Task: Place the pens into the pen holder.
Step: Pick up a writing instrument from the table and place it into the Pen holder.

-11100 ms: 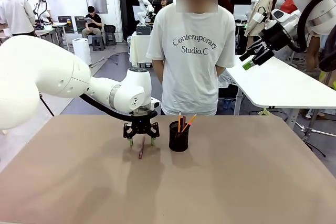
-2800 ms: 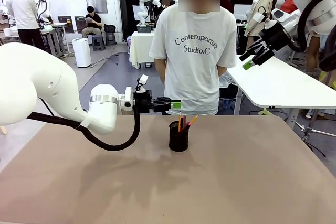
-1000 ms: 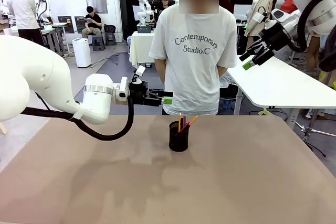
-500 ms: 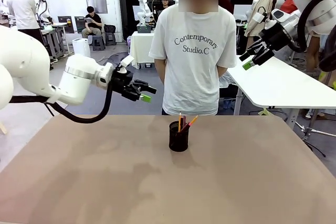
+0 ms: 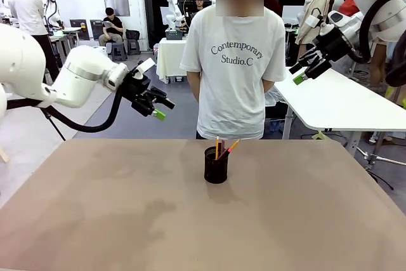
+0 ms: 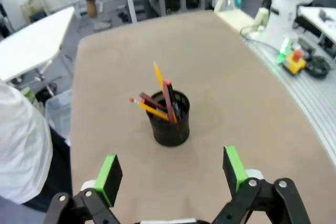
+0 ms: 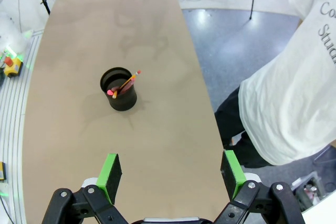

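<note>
Several pens and pencils stand together in the pen holder, which sits on the brown table toward its far edge, just in front of the person in the white T-shirt. From the front we see the pens rising above the black mesh rim, leaning to different sides. In the left wrist view we make out a yellow-orange pencil, a red-and-black pen and a dark-red one crossing inside the cup. Our left gripper hangs in the air above the table's far left side, well apart from the holder, its green-padded fingers spread wide with nothing between them. Our right gripper is raised high at the right, off beyond the table, and its fingers also stand apart and empty. In the right wrist view the holder lies well beyond the spread green pads, and the person's white sleeve fills the right side. We see the table bare around the holder.
</note>
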### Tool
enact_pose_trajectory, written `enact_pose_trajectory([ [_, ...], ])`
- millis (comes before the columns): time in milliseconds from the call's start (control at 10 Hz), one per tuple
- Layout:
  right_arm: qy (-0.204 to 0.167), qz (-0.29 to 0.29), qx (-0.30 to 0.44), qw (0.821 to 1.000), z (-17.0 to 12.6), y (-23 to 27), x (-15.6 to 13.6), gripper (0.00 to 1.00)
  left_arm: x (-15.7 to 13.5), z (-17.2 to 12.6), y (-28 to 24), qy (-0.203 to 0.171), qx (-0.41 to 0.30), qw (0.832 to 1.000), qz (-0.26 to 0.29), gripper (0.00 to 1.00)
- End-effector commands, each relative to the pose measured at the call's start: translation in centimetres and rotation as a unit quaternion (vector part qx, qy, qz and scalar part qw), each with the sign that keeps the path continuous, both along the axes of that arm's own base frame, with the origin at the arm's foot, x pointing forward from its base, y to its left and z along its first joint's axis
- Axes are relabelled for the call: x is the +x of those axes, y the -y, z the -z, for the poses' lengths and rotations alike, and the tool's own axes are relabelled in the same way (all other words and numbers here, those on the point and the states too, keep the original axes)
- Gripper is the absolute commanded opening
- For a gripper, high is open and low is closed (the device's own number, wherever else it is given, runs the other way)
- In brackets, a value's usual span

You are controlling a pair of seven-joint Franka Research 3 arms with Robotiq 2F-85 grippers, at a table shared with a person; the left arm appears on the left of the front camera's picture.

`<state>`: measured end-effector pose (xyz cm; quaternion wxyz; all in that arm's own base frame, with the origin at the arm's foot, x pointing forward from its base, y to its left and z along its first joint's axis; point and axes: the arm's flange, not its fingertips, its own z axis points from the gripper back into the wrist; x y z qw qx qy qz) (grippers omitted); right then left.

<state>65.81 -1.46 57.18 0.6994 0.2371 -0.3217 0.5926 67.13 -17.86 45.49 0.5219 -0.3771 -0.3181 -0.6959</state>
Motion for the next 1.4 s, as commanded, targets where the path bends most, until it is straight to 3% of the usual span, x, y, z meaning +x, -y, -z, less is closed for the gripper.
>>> enact_pose_trajectory([
  [0,0.009,-0.002,-0.005,1.0,-0.2,0.0,0.0,1.0,0.8,-1.3,-1.0,0.009,0.051,0.999,-0.001,1.0],
  [200,0.009,-0.002,-0.005,1.0,-0.2,0.0,0.0,1.0,1.4,-2.8,-2.8,-0.018,0.08,0.995,-0.058,1.0],
  [600,0.009,-0.002,-0.005,1.0,-0.2,0.0,0.0,1.0,1.9,-6.3,-6.0,-0.022,0.09,0.981,-0.172,1.0],
  [1000,0.009,-0.002,-0.005,1.0,-0.2,0.0,0.0,1.0,1.5,-8.1,-7.9,0.0,0.094,0.975,-0.203,1.0],
  [1300,0.009,-0.002,-0.005,1.0,-0.2,0.0,0.0,1.0,2.3,-7.8,-7.5,-0.014,0.092,0.978,-0.189,1.0],
])
